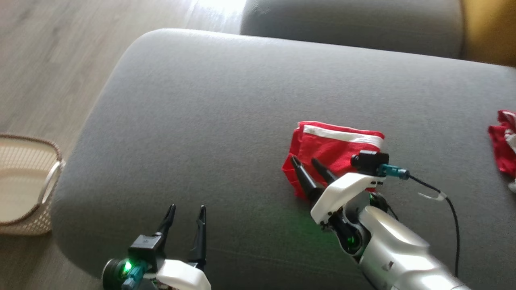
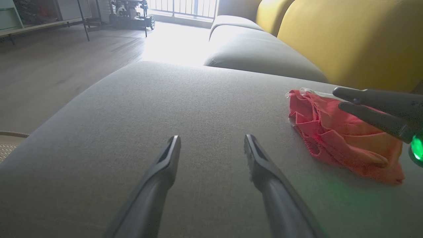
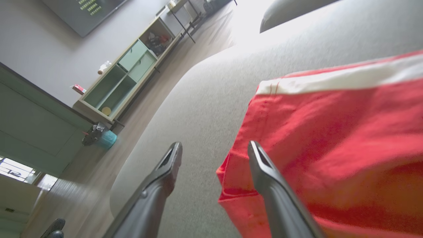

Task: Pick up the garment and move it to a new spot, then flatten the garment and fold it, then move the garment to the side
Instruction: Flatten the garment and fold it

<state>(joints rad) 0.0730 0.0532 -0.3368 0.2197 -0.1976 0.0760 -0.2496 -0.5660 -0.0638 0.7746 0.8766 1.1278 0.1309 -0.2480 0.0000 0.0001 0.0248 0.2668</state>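
A red garment (image 1: 334,147) with a white band lies folded on the grey sofa cushion (image 1: 225,121). My right gripper (image 1: 305,162) is open, hovering over the garment's near-left corner; in the right wrist view the red garment (image 3: 330,142) lies under the right finger and the gripper (image 3: 214,148) straddles its left edge with nothing between the fingers. My left gripper (image 1: 187,209) is open near the cushion's front edge, well left of the garment. In the left wrist view the left gripper (image 2: 211,140) points across bare cushion, with the garment (image 2: 343,138) at the right.
A woven basket (image 1: 24,185) stands on the wooden floor at the left. Another red and white cloth (image 1: 504,145) lies at the cushion's right edge. A second grey cushion (image 1: 354,20) and a yellow backrest (image 2: 350,39) sit behind.
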